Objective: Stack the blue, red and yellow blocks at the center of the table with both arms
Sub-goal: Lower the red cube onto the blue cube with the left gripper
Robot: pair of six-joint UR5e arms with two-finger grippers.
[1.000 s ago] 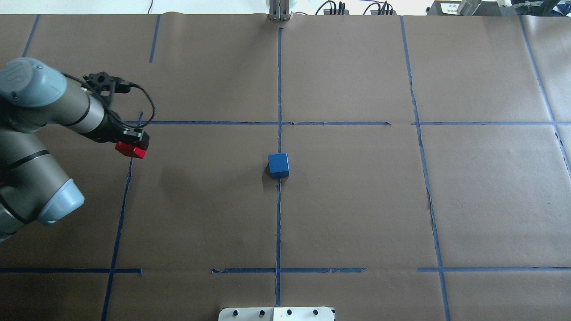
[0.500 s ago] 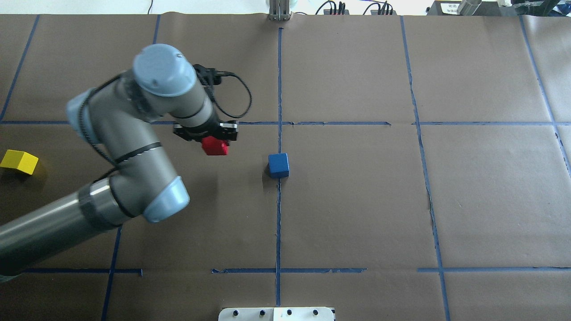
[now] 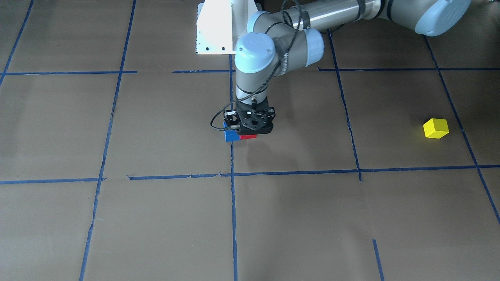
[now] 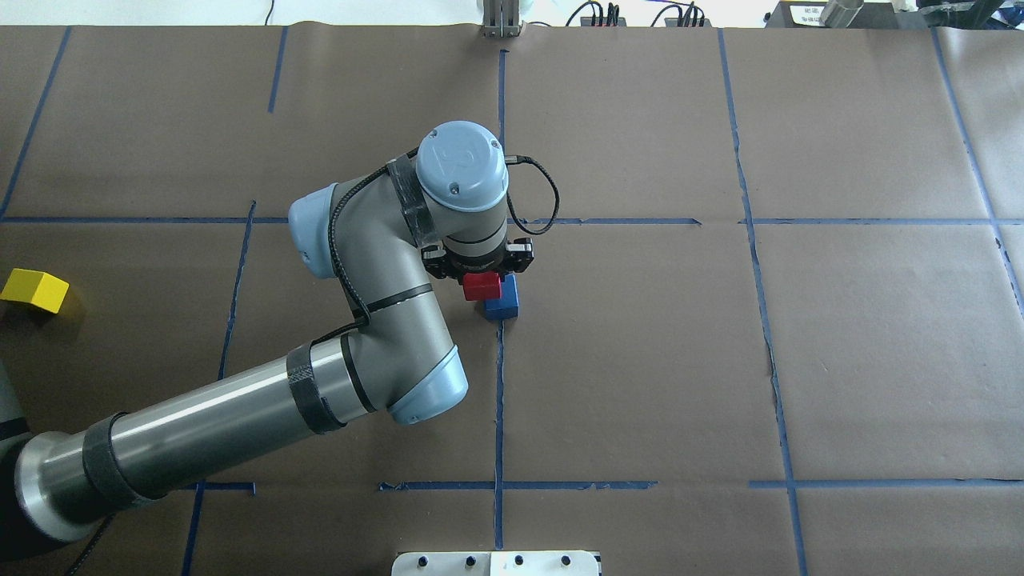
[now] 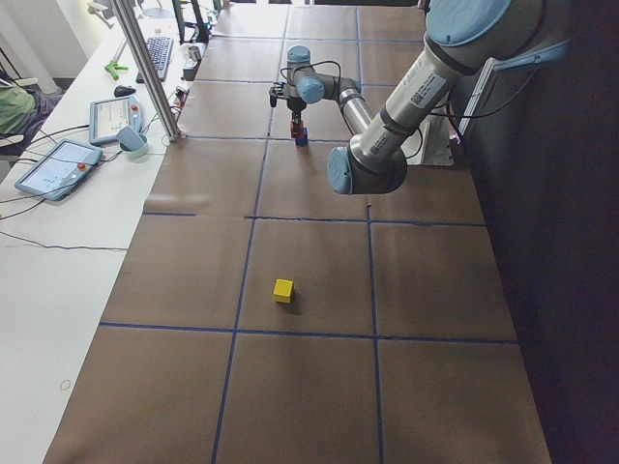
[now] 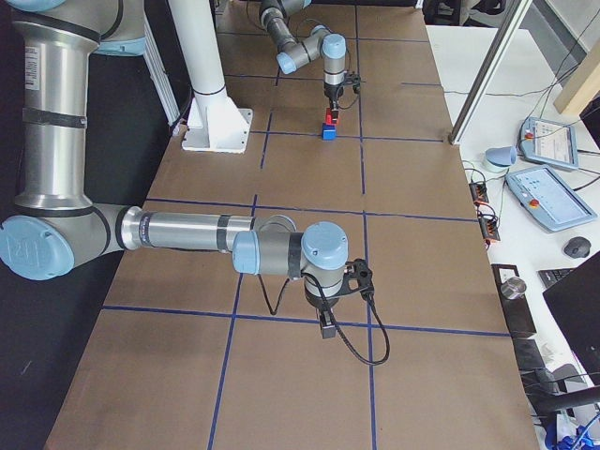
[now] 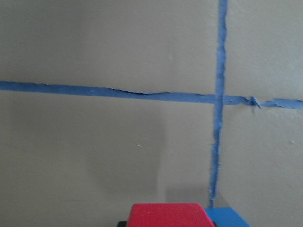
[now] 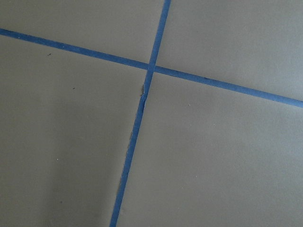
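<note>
My left gripper point(image 4: 482, 277) is shut on the red block point(image 4: 482, 288) and holds it just above the table's centre. The red block overlaps the left edge of the blue block point(image 4: 504, 301), which sits on the centre tape line. In the front view the red block point(image 3: 248, 136) shows under the gripper, beside the blue block point(image 3: 231, 136). The left wrist view shows the red block point(image 7: 165, 215) with the blue block point(image 7: 227, 217) lower right. The yellow block point(image 4: 34, 290) lies at the far left. My right gripper point(image 6: 326, 324) shows only in the exterior right view, empty, and I cannot tell whether it is open or shut.
Brown paper with blue tape lines point(image 4: 500, 160) covers the table. The robot's white base plate point(image 4: 496, 564) is at the near edge. A metal post point(image 4: 500, 20) stands at the far edge. Tablets and cables lie on the side bench point(image 5: 68, 164).
My left arm has swung right from the table's left side to the centre, carrying the red block up to the blue block. The yellow block has come into sight.
</note>
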